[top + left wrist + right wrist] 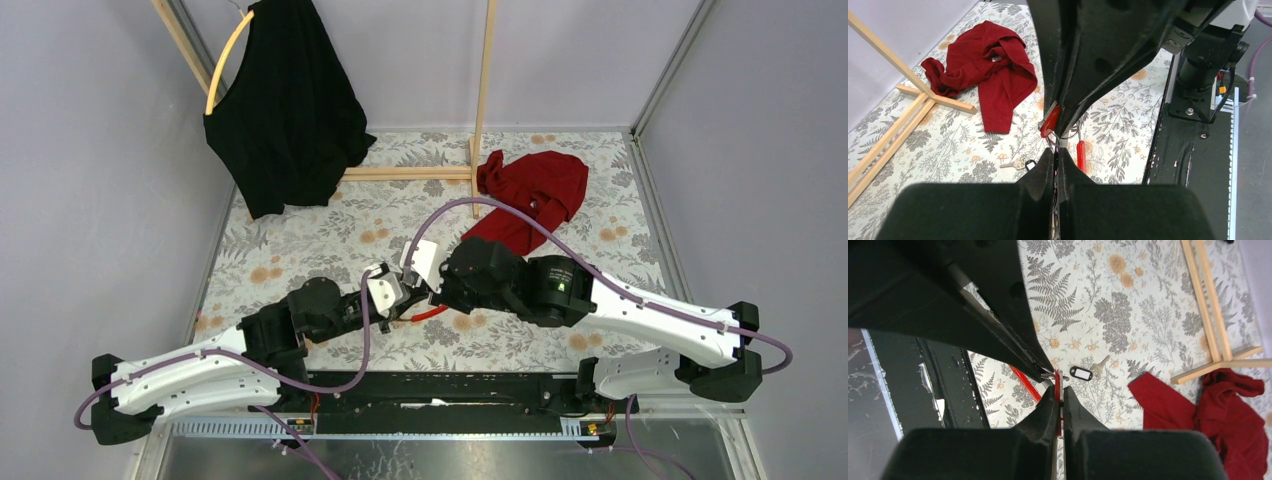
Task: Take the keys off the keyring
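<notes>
Both grippers meet high over the table's near middle. My left gripper (1058, 151) (408, 296) is shut on the keyring (1071, 134), a thin wire loop. A bright red strip (1080, 155) (1024, 382) (430, 312) hangs from the loop. My right gripper (1059, 389) (440, 290) is shut on a red-headed key (1058, 382) (1050, 122) that sits at the ring. Another key (1013, 163) (1101, 363) with a black oblong tag (1029, 164) (1081, 373) lies loose on the floral table, just beyond the fingers. The arms hide it in the top view.
A crumpled red cloth (532, 195) lies at the back right. A wooden rack (478, 100) stands at the back with a black garment (285, 110) on a yellow hanger hoop (225, 65). A black base rail (440, 395) runs along the near edge.
</notes>
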### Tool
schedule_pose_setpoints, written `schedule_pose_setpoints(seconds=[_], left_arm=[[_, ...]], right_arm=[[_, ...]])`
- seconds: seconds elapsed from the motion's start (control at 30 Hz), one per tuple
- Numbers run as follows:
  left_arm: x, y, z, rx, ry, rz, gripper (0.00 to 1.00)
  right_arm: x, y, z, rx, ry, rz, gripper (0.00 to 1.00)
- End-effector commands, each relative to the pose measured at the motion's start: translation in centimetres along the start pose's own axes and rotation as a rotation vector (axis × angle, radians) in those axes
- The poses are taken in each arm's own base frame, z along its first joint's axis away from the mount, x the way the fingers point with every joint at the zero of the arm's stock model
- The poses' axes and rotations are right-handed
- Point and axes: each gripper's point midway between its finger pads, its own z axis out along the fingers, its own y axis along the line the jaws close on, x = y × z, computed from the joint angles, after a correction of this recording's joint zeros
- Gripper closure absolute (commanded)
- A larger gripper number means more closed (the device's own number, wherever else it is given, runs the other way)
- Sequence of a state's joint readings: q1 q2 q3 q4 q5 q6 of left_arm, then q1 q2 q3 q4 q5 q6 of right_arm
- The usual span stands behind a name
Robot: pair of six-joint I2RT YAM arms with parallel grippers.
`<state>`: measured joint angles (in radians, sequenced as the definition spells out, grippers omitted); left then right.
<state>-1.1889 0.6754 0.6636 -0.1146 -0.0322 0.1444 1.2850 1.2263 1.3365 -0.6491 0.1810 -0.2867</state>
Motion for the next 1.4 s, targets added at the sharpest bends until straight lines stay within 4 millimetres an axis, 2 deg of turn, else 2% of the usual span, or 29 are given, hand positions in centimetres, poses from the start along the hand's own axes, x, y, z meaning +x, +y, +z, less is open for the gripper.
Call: schedule_pose_setpoints(seconds=[0.0, 0.23, 0.6, 0.77, 0.97, 1.2, 1.37], left_arm=[[0.1, 1.9, -0.5, -0.088, 0.028, 0.046, 1.00], [0.1, 2.4, -0.8, -0.128, 0.017, 0.008, 1.00], [-0.5, 2.8, -1.2, -0.184, -0.065, -0.150, 1.00], [-0.8, 2.8, -1.4, -0.194, -0.101, -0.205, 1.00], [-0.7, 2.7, -1.4, -0.191, -0.098, -0.202, 1.00], [-1.1, 3.9, -1.7, -0.261, -0.120, -0.237, 1.00], [-1.2, 3.8, -1.8, -0.255, -0.130, -0.252, 1.00]], right_arm=[[3.3, -0.6, -0.7, -0.006, 0.156, 0.046, 1.00], [4.4, -1.1, -0.6, 0.017, 0.196, 0.074, 1.00], [5.7, -1.9, -0.6, 0.074, 0.221, 0.043, 1.00], [6.5, -2.9, -0.6, 0.135, 0.249, 0.024, 1.00], [5.0, -4.9, -1.0, 0.245, 0.163, -0.033, 1.00], [2.8, -4.3, -1.6, 0.292, -0.001, -0.176, 1.00], [3.4, -4.5, -1.3, 0.339, 0.021, -0.257, 1.00]])
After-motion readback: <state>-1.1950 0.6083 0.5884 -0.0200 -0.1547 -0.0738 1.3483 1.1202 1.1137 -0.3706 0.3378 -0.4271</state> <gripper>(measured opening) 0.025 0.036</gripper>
